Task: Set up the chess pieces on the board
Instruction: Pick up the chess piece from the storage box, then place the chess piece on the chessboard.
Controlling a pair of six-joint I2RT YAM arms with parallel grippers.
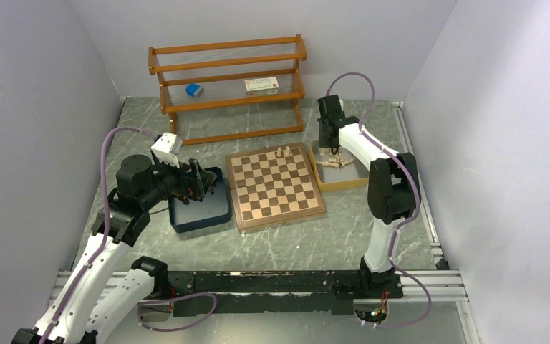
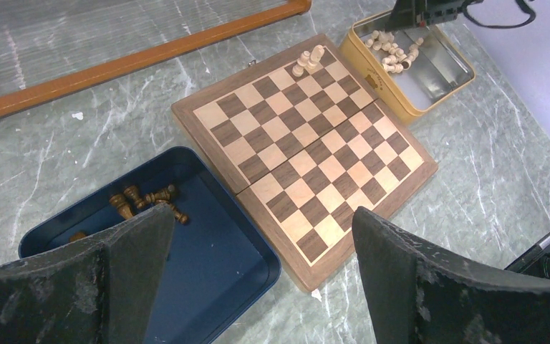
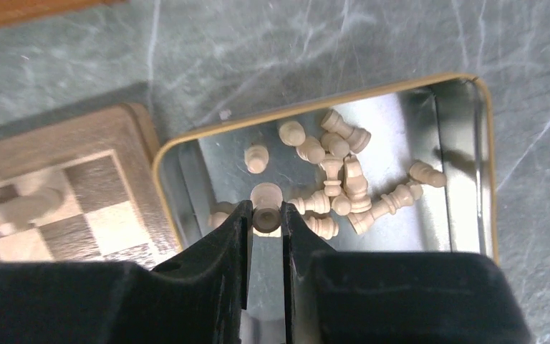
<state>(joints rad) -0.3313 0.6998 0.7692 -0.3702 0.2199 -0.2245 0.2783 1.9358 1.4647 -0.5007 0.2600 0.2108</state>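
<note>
The chessboard [image 1: 275,185] lies in the middle of the table, with two cream pieces [image 1: 282,152] at its far edge. They also show in the left wrist view [image 2: 308,59]. My right gripper [image 3: 266,215] is over the yellow tray [image 3: 156,166], shut on a cream piece [image 3: 265,206]. Several cream pieces [image 3: 344,183] lie loose in that tray. My left gripper [image 2: 261,236] is open and empty above the navy tray [image 2: 222,265], which holds several dark brown pieces [image 2: 147,201]. The board also shows in the left wrist view [image 2: 308,147].
A wooden shelf rack [image 1: 229,86] stands behind the board with a blue object [image 1: 195,90] and a white box [image 1: 261,85] on it. The navy tray [image 1: 218,213] is left of the board, the yellow tray [image 1: 344,183] right of it. Grey walls close both sides.
</note>
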